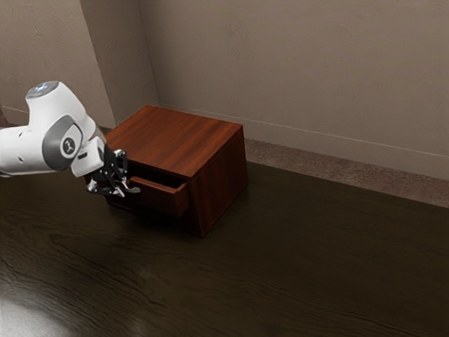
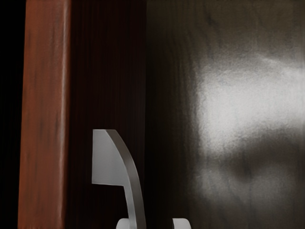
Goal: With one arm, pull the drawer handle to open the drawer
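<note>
I cannot tell if my black gripper is clamped on the curved silver handle of the reddish-brown wooden cabinet's partly drawn drawer, so I'd pull straight outward, gently.

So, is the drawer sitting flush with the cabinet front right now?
No, the drawer juts out past the cabinet front, with the hand at its face.
</note>
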Controlling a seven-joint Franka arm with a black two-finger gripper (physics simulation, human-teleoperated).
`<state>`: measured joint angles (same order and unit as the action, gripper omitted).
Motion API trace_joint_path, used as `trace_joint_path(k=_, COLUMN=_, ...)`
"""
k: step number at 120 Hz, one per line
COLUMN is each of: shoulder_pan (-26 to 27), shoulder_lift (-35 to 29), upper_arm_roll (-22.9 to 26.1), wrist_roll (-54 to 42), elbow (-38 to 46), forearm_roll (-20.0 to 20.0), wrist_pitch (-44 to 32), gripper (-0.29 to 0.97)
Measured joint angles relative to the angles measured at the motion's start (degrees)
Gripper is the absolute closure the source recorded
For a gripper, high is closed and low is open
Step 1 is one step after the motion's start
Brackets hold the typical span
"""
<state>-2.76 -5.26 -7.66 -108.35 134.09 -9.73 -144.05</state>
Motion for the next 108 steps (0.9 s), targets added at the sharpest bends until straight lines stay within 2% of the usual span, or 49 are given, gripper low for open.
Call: trace_joint_path(k=108, shoulder_pan=0.3, shoulder_lift=-8.5, upper_arm_roll=-1.9, wrist_roll=-0.4, elbow=9.5, forearm_roll=0.8, wrist_pitch=-0.6, gripper=0.70)
